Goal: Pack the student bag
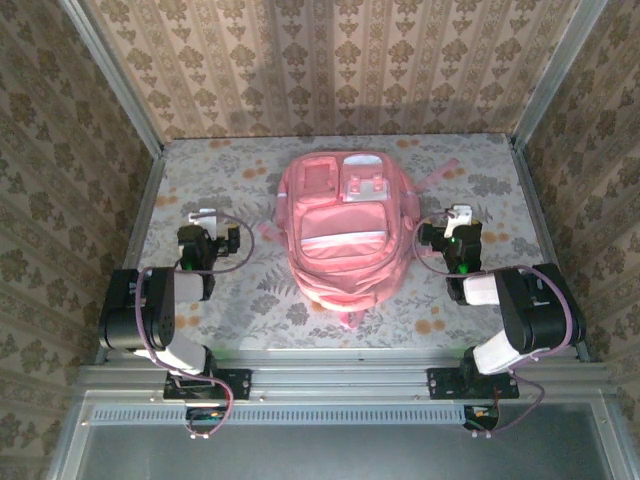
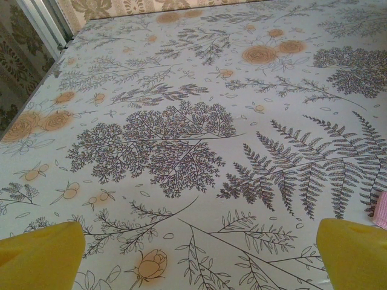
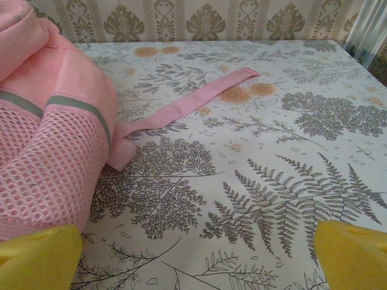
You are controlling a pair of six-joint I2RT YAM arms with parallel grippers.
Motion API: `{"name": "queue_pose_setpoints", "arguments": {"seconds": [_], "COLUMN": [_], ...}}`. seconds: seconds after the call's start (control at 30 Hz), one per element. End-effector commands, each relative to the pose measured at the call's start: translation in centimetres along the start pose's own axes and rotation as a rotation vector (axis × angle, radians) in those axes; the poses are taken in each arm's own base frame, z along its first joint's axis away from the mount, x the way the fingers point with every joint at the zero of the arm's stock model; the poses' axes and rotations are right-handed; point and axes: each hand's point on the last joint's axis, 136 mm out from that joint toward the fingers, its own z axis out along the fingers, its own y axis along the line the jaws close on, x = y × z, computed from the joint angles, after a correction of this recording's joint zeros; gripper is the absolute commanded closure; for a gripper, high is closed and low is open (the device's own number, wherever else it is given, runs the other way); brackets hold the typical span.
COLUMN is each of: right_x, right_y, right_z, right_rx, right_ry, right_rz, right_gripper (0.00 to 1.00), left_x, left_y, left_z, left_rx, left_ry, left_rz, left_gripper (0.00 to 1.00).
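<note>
The student bag (image 1: 343, 235) lies flat on the table (image 1: 250, 300). The left gripper (image 1: 203, 217) and right gripper (image 1: 459, 215) flank it, both jaws wide apart, holding nothing.

Student bag (image 1: 340, 235) reads as soft, matt pink cloth; its side pocket (image 3: 42, 163) is rough open mesh, and the strap (image 3: 181, 107) is flat woven webbing. The surface (image 2: 181, 78) under me is smooth, matt and flower-printed. My jaws' yellow pads (image 2: 42, 257) look like dull, smooth plastic. Frame rail (image 1: 340, 375): brushed metal.
</note>
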Motion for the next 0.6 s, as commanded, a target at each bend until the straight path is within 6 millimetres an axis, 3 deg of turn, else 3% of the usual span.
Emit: {"name": "queue_pose_setpoints", "arguments": {"seconds": [0.0,0.57], "right_x": [-0.42,-0.39], "right_y": [-0.02,-0.06], "right_z": [0.27,0.26], "right_rx": [0.001,0.002], "right_ry": [-0.003,-0.002], "right_rz": [-0.005,-0.006], "right_gripper": [0.00,0.00], "left_x": [-1.04,-0.95], "left_y": [0.19,0.19], "left_z": [0.10,0.11], "left_rx": [0.000,0.000], "left_ry": [-0.029,-0.026], "left_rz": [0.002,0.002], "left_gripper": [0.00,0.00]}}
